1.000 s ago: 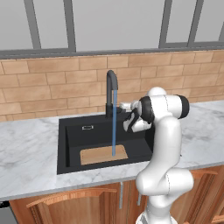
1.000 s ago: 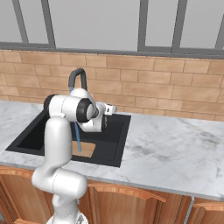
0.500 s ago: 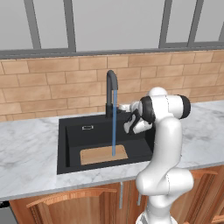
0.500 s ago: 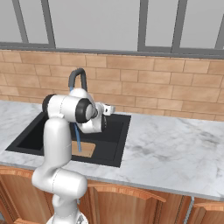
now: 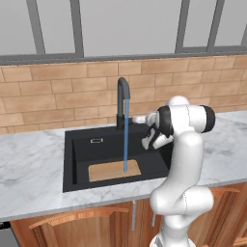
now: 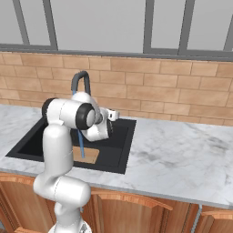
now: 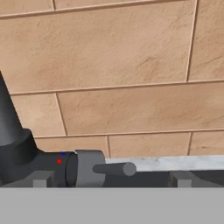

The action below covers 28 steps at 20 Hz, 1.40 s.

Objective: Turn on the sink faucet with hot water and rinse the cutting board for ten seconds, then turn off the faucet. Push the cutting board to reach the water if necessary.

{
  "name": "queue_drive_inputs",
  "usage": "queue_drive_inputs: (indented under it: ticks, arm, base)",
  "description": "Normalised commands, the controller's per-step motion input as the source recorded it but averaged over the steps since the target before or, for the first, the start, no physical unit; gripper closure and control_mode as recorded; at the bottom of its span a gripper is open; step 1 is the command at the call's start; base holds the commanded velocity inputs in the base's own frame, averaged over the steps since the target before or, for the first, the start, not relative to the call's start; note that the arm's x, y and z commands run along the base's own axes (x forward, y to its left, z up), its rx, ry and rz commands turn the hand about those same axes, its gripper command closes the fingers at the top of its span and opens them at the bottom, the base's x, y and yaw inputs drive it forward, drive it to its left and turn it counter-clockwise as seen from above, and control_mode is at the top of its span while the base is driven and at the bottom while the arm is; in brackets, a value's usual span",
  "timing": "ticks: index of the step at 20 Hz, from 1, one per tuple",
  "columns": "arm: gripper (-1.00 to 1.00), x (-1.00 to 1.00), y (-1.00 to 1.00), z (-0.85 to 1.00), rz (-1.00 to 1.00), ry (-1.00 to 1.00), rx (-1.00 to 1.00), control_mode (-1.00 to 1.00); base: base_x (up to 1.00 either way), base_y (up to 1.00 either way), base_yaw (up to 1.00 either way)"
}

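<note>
Water (image 5: 125, 140) still runs onto cutting board (image 5: 114, 170); jaws stay spread, unmoved.

Matte black sink (image 5: 77, 159), dark grey smooth metal faucet (image 5: 122, 96), light-brown wooden cutting board (image 5: 108, 171), veined polished marble counter (image 5: 29, 169), rough tan brick backsplash (image 5: 62, 99), glossy reddish wood cabinets (image 6: 150, 214)

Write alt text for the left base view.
Blue water runs from the faucet onto the cutting board in the black sink. The white arm's gripper is at the faucet's base, in front of a brick wall.
</note>
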Motion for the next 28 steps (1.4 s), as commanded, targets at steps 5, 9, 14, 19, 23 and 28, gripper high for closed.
queue_drive_inputs:
  ticks: [5, 9, 14, 19, 23, 28]
  arm:
    - [-1.00, 0.00, -0.42, 0.00, 0.03, 0.00, 0.00, -1.00]
    - [-1.00, 0.03, -0.41, 0.00, 0.05, 0.00, 0.02, -1.00]
    - [-1.00, 0.04, -0.19, 0.00, 0.10, 0.00, 0.02, -1.00]
    - [-1.00, 0.20, -0.10, 0.00, 0.14, 0.00, 0.04, -1.00]
    - [-1.00, 0.17, -0.07, 0.00, 0.15, 0.00, 0.04, -1.00]
    - [-1.00, 0.02, -0.01, 0.00, 0.16, 0.00, 0.01, -1.00]
  base:
    - [0.00, 0.00, 0.00]
    - [0.00, 0.00, 0.00]
    - [0.00, 0.00, 0.00]
    - [0.00, 0.00, 0.00]
    - [0.00, 0.00, 0.00]
    - [0.00, 0.00, 0.00]
